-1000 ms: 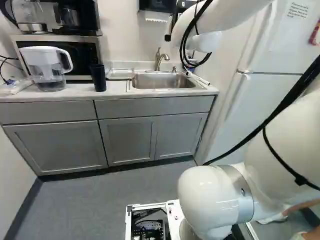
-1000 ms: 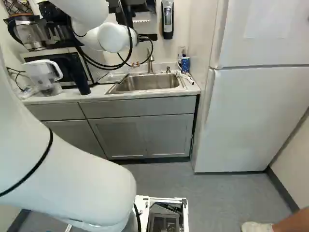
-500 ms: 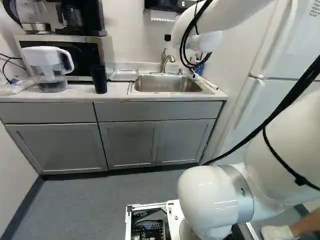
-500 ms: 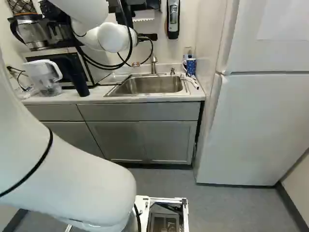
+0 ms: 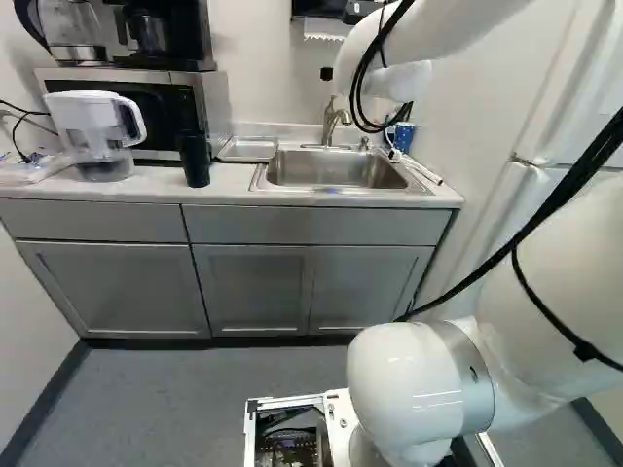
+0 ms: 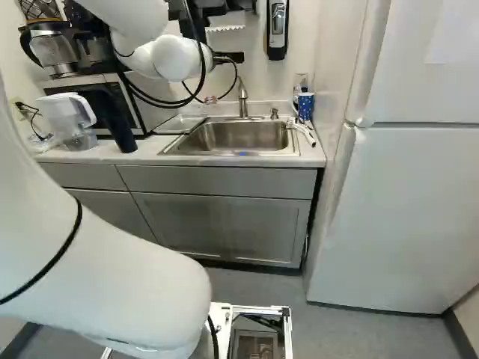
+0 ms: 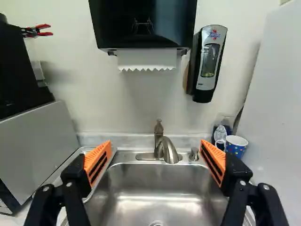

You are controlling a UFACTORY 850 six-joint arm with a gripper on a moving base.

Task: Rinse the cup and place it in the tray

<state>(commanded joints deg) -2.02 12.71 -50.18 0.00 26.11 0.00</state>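
Hanging open and empty, the claw (image 7: 155, 157) faced the sink (image 7: 162, 190). Black cup (image 5: 195, 161) stood upright on the surface (image 5: 226, 182), beside the tray (image 5: 249, 149); likely light, stiff, slick once wet, best taken mid-wall, moderate squeeze. Spotted mug (image 7: 236, 147) near the fridge (image 6: 404, 217) was possibly the target instead.

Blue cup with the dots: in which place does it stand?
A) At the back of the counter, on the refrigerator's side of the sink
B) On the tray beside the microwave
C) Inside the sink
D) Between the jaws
A: the right base view shows the blue cup at the back of the counter, between the sink and the refrigerator.
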